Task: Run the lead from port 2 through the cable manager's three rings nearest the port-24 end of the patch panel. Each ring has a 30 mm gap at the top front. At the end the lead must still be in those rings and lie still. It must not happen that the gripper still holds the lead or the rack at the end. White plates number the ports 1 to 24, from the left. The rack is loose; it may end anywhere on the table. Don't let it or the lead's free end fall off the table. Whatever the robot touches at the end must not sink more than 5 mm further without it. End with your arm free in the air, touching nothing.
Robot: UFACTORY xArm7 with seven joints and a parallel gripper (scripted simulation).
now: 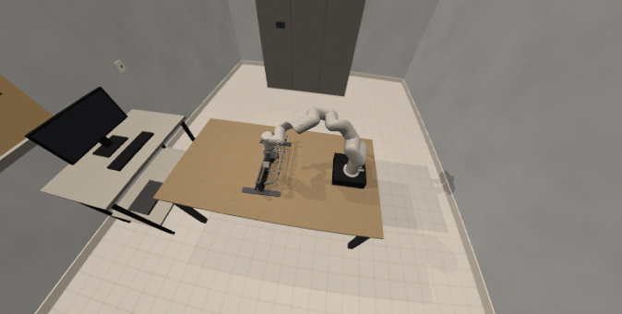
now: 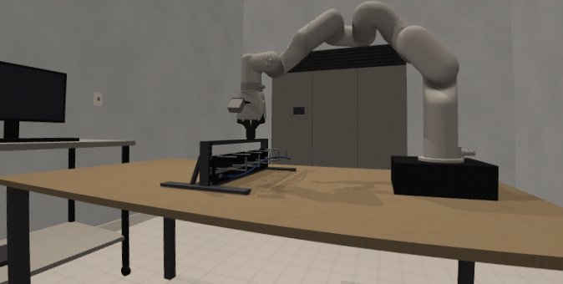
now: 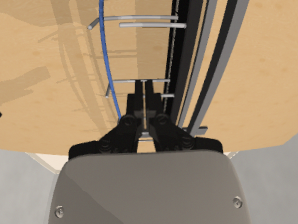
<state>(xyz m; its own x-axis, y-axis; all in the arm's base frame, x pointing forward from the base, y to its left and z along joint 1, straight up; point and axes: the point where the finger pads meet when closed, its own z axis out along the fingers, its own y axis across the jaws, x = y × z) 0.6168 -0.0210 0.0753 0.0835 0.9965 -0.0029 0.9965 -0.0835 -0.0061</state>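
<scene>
The black rack (image 1: 263, 180) (image 2: 205, 156) (image 3: 184, 36) with the patch panel stands on the brown table (image 1: 217, 157) (image 2: 334, 217). Grey wire rings (image 3: 147, 24) (image 3: 120, 80) stick out from its front. The blue lead (image 3: 100, 12) (image 2: 267, 160) runs along the ring fronts, left of the rack in the wrist view. My gripper (image 3: 143, 91) (image 2: 251, 135) (image 1: 269, 153) points straight down just above the rack's top rail, near the far end. Its fingers are pressed together with nothing between them. The lead passes just left of the fingertips and is not held. The port numbers are too small to read.
The robot's black base (image 1: 349, 177) (image 2: 444, 177) stands on the table to the right of the rack. A side desk with a monitor (image 1: 76, 125) (image 2: 31, 92) is beyond the table's left edge. A grey cabinet (image 1: 309, 32) stands at the back wall.
</scene>
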